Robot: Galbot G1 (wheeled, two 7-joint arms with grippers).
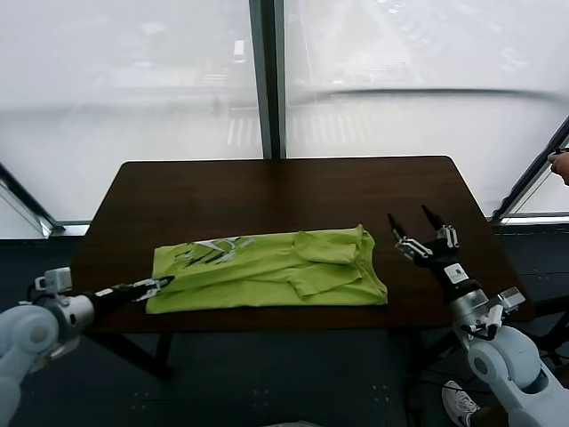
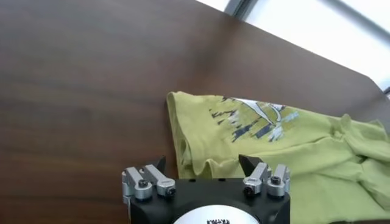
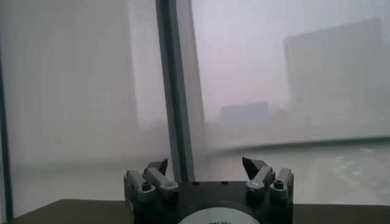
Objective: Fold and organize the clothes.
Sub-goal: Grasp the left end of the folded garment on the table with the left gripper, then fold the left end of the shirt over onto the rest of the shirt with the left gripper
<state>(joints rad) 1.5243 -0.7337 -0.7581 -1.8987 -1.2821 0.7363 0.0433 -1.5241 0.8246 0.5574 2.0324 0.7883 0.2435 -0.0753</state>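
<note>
Lime-green T-shirt (image 1: 267, 271) lying on the dark brown table (image 1: 267, 191), toward the near edge and roughly centred between left and right edges; already folded lengthwise into a wide band, long axis parallel to the near edge. White printed graphic (image 1: 218, 249) face up on the end nearer the left edge; sleeve and collar layers bunched on the end nearer the right edge, with loose ridges and a doubled flap there. Thin, soft knit by the look: light, limp, no stiffness of its own, likely to sag and drag if lifted by one point, and to slide easily over the smooth tabletop. Not fragile; main hazard judged to be layers slipping apart or a pinch catching only the top ply. Left gripper (image 1: 153, 286) low at the near-left corner of the shirt, fingers spread apart and empty, tips just beside or barely touching the hem; in the left wrist view the left gripper (image 2: 203, 163) straddling the folded edge where the fabric rolls over, contact not certain. Right gripper (image 1: 414, 224) raised off the table beyond the shirt's right end, near the right edge, fingers wide apart, holding nothing, pointed toward the window. Best hold judged to be the two end corners of the band, pinching through all plies at the folded edge, both ends lifted together to keep the stack square.
</note>
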